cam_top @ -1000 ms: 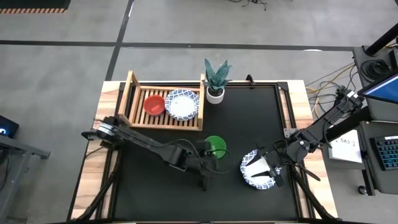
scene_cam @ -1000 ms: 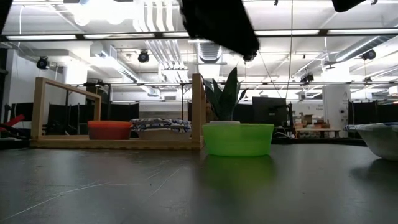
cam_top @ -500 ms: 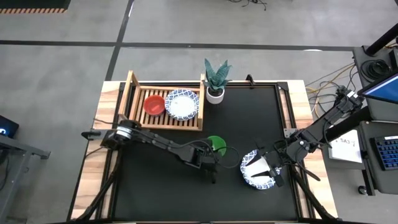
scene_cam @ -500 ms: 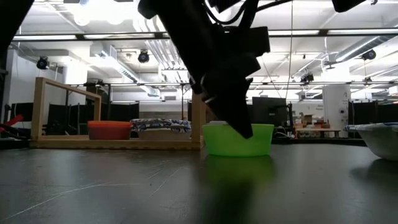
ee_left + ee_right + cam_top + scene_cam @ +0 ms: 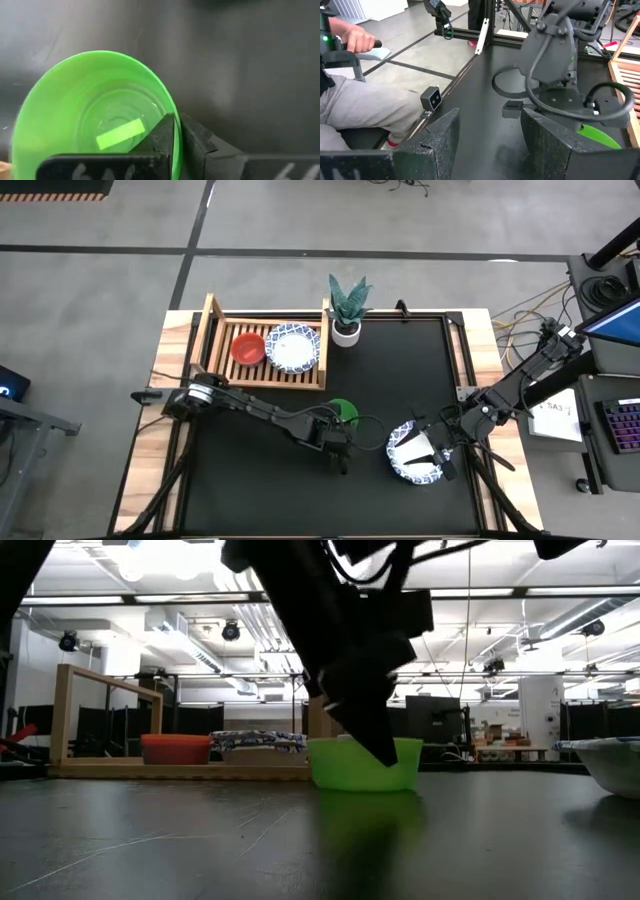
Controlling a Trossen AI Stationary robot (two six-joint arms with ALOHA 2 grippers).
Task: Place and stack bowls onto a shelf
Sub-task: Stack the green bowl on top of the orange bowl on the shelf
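- 2 bowls are seen on the wooden shelf: a red bowl and a white patterned bowl, side by side, not stacked.
- The green bowl is found on the black mat, near the shelf's front right corner, not yet delivered.
- The left gripper is clenched on the green bowl's rim, with 1 finger inside the wall and 1 outside; a lift is judged to be the step in hand.
- A second white patterned bowl is seen on the mat toward the right front, under the right gripper.
- The right gripper's fingers are held wide apart, and a grasp on anything cannot be made out.
- Only 4 bowls are seen; 2 are judged left to place, and no stacking is done.
- A potted plant is seen beside the shelf's right end.
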